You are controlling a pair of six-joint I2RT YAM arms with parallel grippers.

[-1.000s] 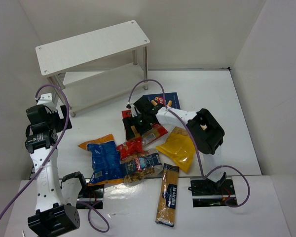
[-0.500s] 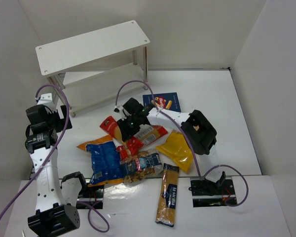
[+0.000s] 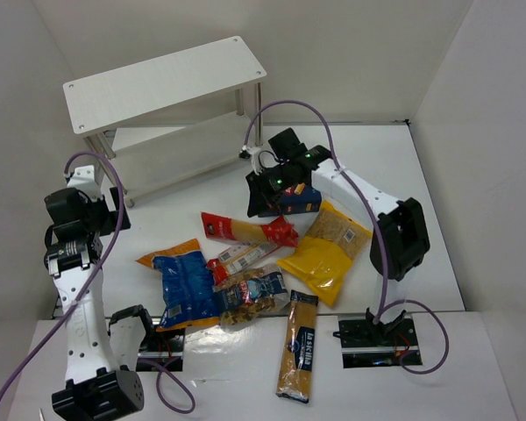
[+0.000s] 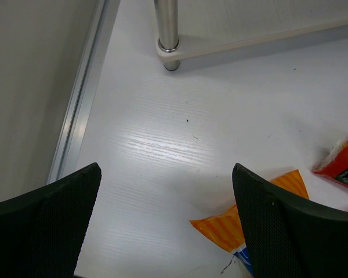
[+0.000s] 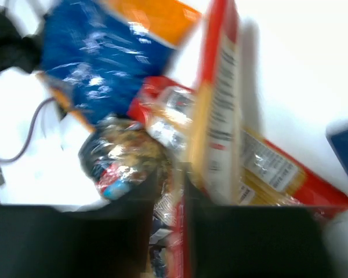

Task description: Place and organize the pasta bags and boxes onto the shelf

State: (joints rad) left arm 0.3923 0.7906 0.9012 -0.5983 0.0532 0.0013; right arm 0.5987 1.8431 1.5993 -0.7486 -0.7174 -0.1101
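Note:
My right gripper [image 3: 261,206] [image 5: 171,179] is shut on the film of a red-and-clear spaghetti pack [image 3: 241,228] [image 5: 220,98]. It holds the pack just in front of the dark blue box [image 3: 303,202], which the arm partly hides. A second red-and-clear pack [image 3: 243,256] lies below it. Around them lie the yellow bag [image 3: 318,266], a tan pasta bag [image 3: 340,230], the blue-orange bag [image 3: 184,282], a clear-brown bag [image 3: 250,296] and the blue-labelled spaghetti pack [image 3: 300,346]. The white shelf [image 3: 167,83] stands at the back left. My left gripper [image 4: 165,223] is open over bare table beside the orange bag corner [image 4: 249,217].
A shelf post [image 4: 167,32] and the lower board's edge lie ahead of the left gripper, with the side wall close on its left. Purple cables loop over both arms. The right wrist view is blurred.
The right gripper has shut on the red-and-clear pack and risen almost straight up, taking the pack along. The tan bag is now uncovered. The left arm has barely moved.

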